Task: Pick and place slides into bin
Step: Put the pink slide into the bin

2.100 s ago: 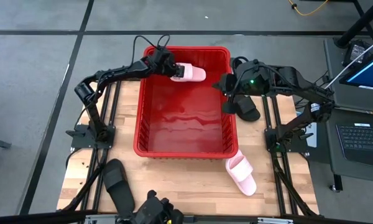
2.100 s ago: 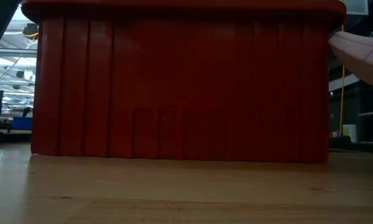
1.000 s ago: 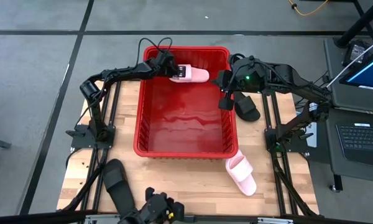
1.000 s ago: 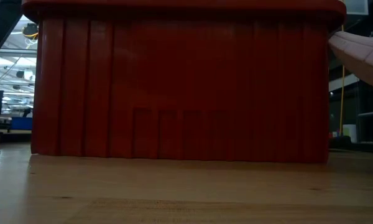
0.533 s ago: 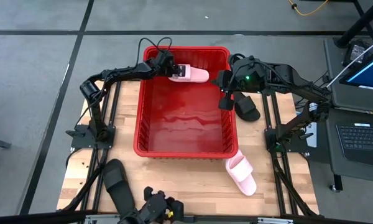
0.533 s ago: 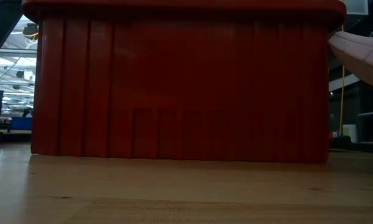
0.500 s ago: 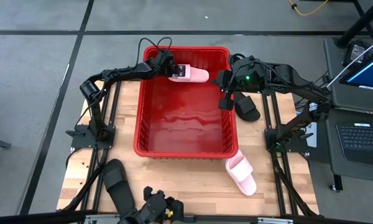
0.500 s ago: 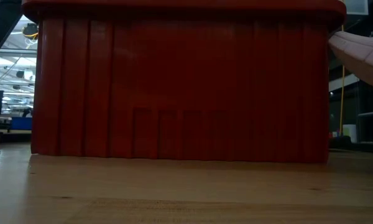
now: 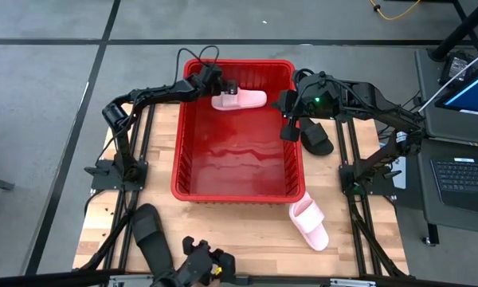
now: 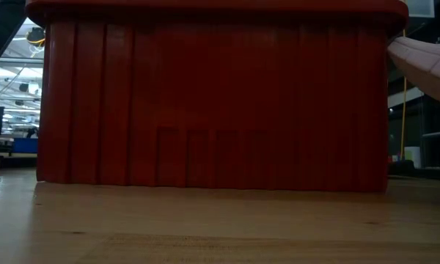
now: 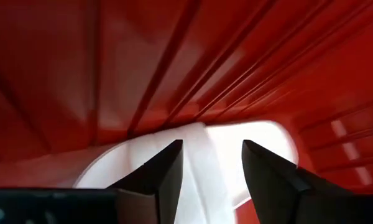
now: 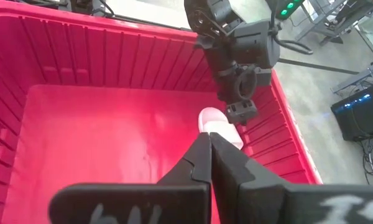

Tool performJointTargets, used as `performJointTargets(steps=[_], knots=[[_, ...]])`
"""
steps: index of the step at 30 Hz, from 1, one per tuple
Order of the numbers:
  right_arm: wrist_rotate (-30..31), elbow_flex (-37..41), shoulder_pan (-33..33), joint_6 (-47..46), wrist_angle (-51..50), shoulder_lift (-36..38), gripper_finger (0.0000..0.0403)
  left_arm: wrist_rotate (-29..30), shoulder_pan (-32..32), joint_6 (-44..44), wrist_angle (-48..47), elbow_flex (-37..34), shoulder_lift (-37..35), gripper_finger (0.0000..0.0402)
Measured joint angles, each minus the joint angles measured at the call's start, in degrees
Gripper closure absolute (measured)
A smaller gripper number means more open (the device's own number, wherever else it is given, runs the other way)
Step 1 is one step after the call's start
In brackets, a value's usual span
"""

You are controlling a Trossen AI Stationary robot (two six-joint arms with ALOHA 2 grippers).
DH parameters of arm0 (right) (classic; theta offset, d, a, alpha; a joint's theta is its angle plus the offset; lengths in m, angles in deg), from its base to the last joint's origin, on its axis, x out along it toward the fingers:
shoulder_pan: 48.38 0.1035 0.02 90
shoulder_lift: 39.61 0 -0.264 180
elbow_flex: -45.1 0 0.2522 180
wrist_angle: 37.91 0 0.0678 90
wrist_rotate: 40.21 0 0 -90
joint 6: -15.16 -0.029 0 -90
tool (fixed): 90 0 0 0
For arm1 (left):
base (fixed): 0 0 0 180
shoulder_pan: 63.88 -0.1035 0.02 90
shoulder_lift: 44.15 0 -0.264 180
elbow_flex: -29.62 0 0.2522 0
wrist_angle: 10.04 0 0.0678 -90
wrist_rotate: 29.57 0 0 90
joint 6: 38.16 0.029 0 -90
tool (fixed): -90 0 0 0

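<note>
The red bin point(image 9: 237, 171) stands mid-table; its near wall point(image 10: 213, 95) fills the low view. One pale pink slide point(image 9: 239, 100) lies inside it at the far end, seen also in the right wrist view point(image 12: 219, 126). My left gripper point(image 9: 222, 86) hangs open just above that slide point(image 11: 214, 146), its fingers apart from it. My right gripper point(image 9: 287, 131) hangs shut over the bin's right rim, empty point(image 12: 209, 149). A black slide point(image 9: 316, 137) lies right of the bin, a second pink slide point(image 9: 309, 224) near right, another black slide point(image 9: 150, 231) near left.
The second pink slide's end point(image 10: 424, 62) shows beside the bin in the low view. A dark jointed thing reaches in over the table's near edge. Bare wood point(image 9: 247, 231) lies in front of the bin. A laptop point(image 9: 466, 179) stands off the table's right side.
My left gripper has opened and let go of the pink slide. The slide has dropped a little inside the bin's far end and now lies below the open fingers. Both arms have otherwise kept still.
</note>
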Motion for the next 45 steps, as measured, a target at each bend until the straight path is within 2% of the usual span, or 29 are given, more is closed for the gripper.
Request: performJointTargets(steps=[7,16,23,29,32,34,37,41,45], knots=[[0.0,0.0,0.0,4.1,0.0,0.0,0.0398,-4.4,0.2,8.4,5.0,0.0,-3.5,0.0254],[0.4,0.0,0.0,4.5,0.0,0.3,0.0398,-9.0,2.2,22.6,4.9,0.0,-15.2,0.029],[0.6,0.0,0.7,4.6,-0.9,4.3,0.0398,-11.0,7.0,37.4,0.5,0.0,-28.5,0.0347],[0.0,-0.1,0.8,-1.0,-6.2,7.6,0.0398,-11.0,10.8,40.2,-6.3,0.1,-38.7,0.0395],[-3.1,0.3,1.6,-5.2,-10.5,8.2,0.0398,-10.9,13.6,43.8,-12.2,0.1,-42.5,0.0398],[-4.3,3.9,2.9,-7.9,-10.7,9.6,0.0398,-10.9,16.0,46.4,-16.3,0.1,-44.5,0.04],[-4.3,13.7,5.8,-9.9,-5.0,12.9,0.04,-10.7,19.5,47.8,-20.8,0.0,-47.0,0.0401],[-4.5,25.8,9.5,-14.3,1.1,18.8,0.04,-7.6,25.0,47.3,-22.7,0.0,-49.8,0.04],[-4.3,35.0,12.9,-20.7,6.0,25.3,0.0401,-7.8,29.2,47.5,-25.8,0.0,-51.5,0.04]])
